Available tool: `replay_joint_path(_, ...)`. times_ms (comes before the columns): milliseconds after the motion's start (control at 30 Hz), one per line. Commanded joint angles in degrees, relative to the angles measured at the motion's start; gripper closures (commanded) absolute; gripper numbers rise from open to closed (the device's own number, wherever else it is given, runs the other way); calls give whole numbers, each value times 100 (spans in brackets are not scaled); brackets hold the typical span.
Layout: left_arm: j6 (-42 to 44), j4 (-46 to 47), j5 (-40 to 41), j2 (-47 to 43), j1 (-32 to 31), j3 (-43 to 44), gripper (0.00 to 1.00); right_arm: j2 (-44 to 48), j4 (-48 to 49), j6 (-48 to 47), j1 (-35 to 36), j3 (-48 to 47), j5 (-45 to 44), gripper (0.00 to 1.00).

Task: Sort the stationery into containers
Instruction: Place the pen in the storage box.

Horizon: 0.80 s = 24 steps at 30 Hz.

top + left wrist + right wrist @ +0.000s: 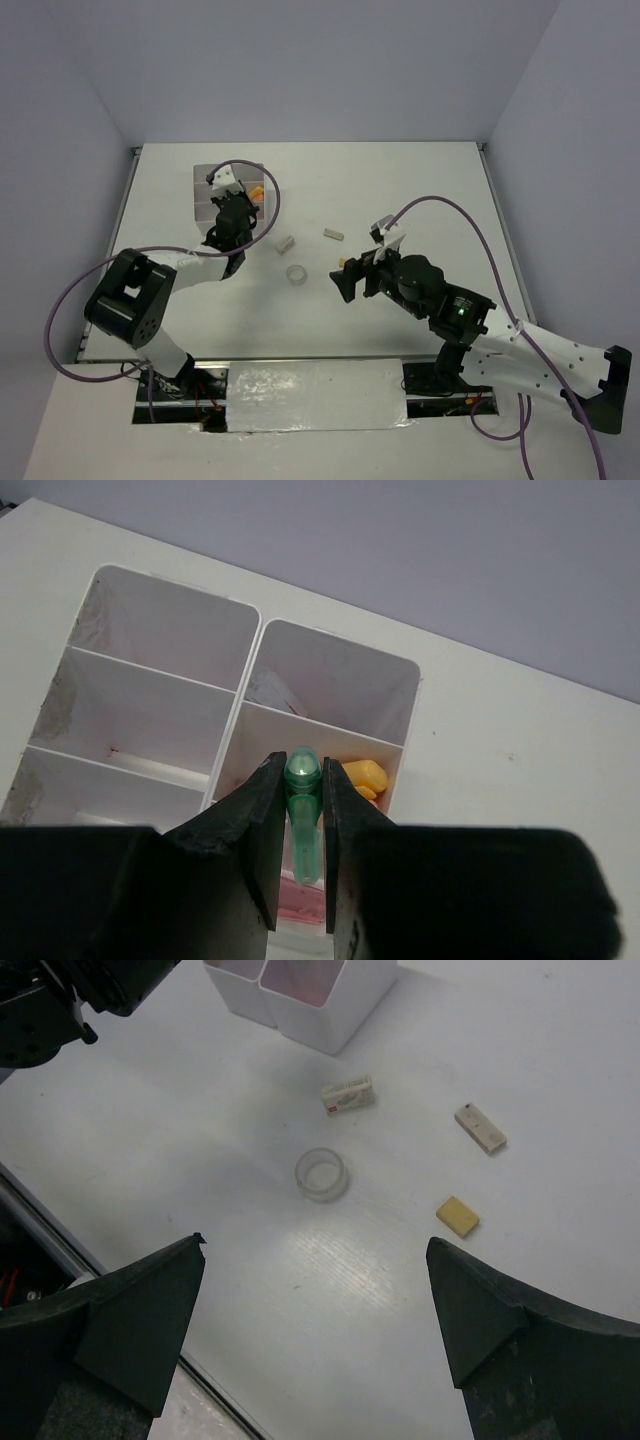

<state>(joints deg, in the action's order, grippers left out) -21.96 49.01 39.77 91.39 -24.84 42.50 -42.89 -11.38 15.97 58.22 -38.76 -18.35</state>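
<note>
Green marker (302, 825): left pincer (302, 772) is clamping it above organiser box (330, 640) at 11 o'clock, needing centring before release; right pincer (315, 1245) gaping.

White table (420, 190) was matte, with a glare patch near the front in the right wrist view. Pale lavender walls (300, 60) boxed it in at the back and on both sides. A grey strip (120, 215) ran along its left edge. A crinkled silver sheet (315, 395) lay flat mid near edge. Red wires (207, 405) showed in the dark slot just left of it.
</note>
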Motion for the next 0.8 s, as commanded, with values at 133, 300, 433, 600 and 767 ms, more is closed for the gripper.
replay_joint_path(133, 42, 828, 49, 159, 85, -40, 84, -43, 188, -287, -196, -43, 217, 0)
replay_joint_path(300, -28, 847, -57, 353, 120, -49, 59, -175, 188, -305, -311, -79, 358, 0)
replay_joint_path(433, -133, 890, -110, 362, 146, -171, 51, -105, 197, -287, -363, -35, 420, 0)
replay_joint_path(600, -204, 961, -92, 230, 146, -356, 46, -17, 215, -261, -451, 9, 525, 0)
replay_joint_path(767, -160, 864, -13, 203, 164, -348, 45, 27, 215, -243, -513, 35, 604, 0)
